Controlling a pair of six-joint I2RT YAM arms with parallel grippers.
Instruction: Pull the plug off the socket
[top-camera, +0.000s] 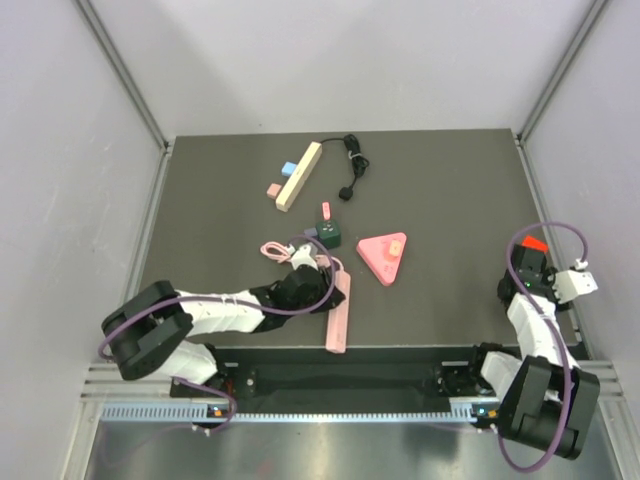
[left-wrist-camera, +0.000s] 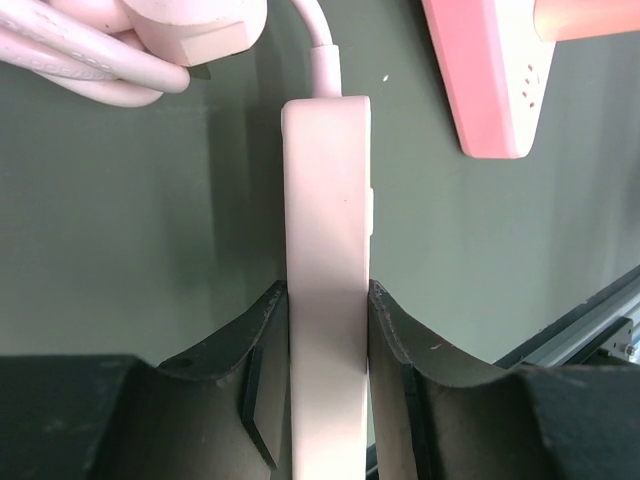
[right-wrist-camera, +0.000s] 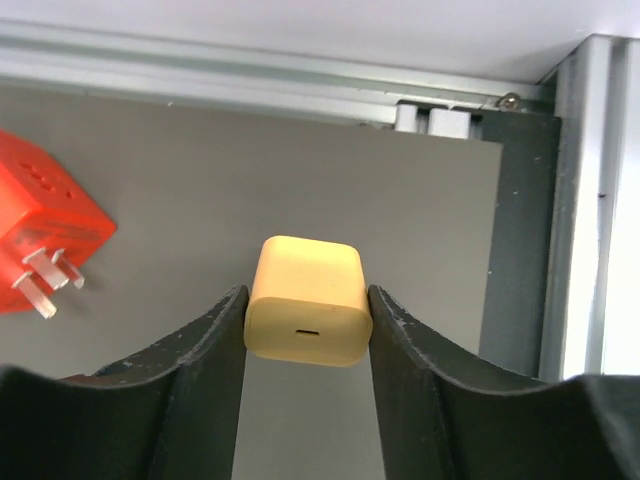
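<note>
At table centre, near the front edge, the left gripper (left-wrist-camera: 328, 300) is clamped on the pink power strip (left-wrist-camera: 325, 180). Both fingers (left-wrist-camera: 262, 345) press flat against the strip's long sides, with no gap showing.
- Strip: lies along the table, its far end carrying a pink cord that runs up to a coiled pink cable (left-wrist-camera: 80, 60).
- Top view: the strip (top-camera: 338, 312) sits angled just beside the left arm's wrist, its near end at the table edge.
- No plug is seen seated in the part of the strip that shows.

Right side, close to the table's right edge: the right gripper (right-wrist-camera: 307, 295) is closed on a yellow charger plug (right-wrist-camera: 305, 318).
- The block is pinched between the two fingers (right-wrist-camera: 205, 365), its slot-shaped port facing the wrist camera. Its prongs are not visible.
- The plug is well apart from the pink power strip, on the opposite side of the table.
- A red adapter (right-wrist-camera: 45, 230) with clear prongs lies just to the left of the gripper.

Other items, top view:
- pink triangular socket block (top-camera: 383, 257), right of the strip
- dark green cube adapter (top-camera: 328, 233)
- cream power strip (top-camera: 298, 176), towards the back
- black cable (top-camera: 352, 165), towards the back
</note>
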